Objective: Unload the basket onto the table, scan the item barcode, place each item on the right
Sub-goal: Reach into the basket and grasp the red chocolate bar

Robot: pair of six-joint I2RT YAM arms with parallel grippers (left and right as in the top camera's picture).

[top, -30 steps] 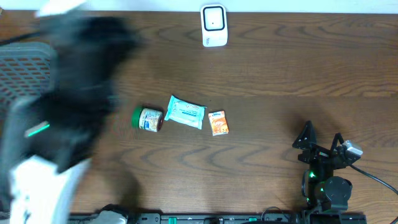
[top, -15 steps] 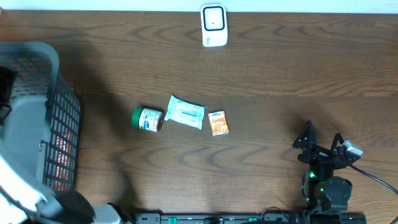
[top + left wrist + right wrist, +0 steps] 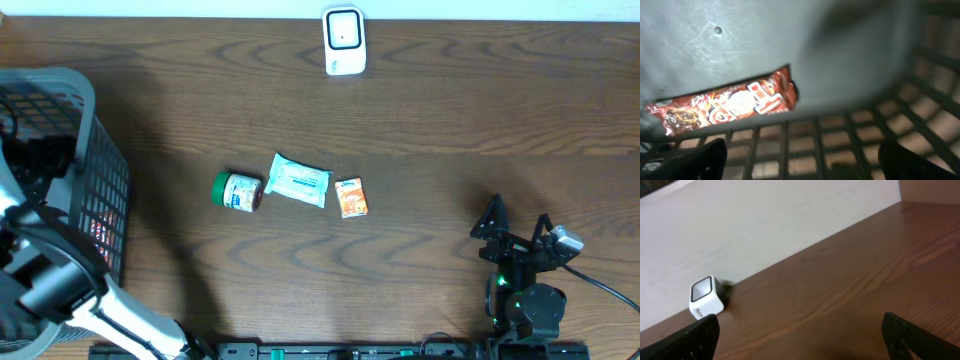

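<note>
At the table's left edge, your left arm (image 3: 60, 290) reached down inside the grey plastic mesh basket (image 3: 105, 180). On the left wrist view the left pincer (image 3: 802, 165) stood wide apart with nothing in it. Its dark fingertips (image 3: 705, 160) showed at the two lower corners of the frame, over the basket's slatted wall.

A glossy red-brown snack wrapper (image 3: 725, 106) lay flat on the basket's grey floor, slightly tilted, with one long edge close to the slats. Neither finger touched it. Overhead, something red showed through the mesh low on the basket's right side, too indistinct for you to name.

Mid-table, on the dark brown wooden table (image 3: 450, 120), three items lay in a short row:
- a small green-lidded jar (image 3: 236, 192) on its side, at the left
- a pale blue and white wipes packet (image 3: 299, 181) just beside the jar
- a small orange sachet (image 3: 351, 197) just right of the packet

The white cube-shaped barcode scanner (image 3: 343, 40) sat at the far edge of the table, well apart from the row. It also showed on the right wrist view (image 3: 705, 297), next to the pale wall.

Your right pincer (image 3: 518, 222) sat near the front right corner, jaws spread and empty over bare wood, well apart from every item.
</note>
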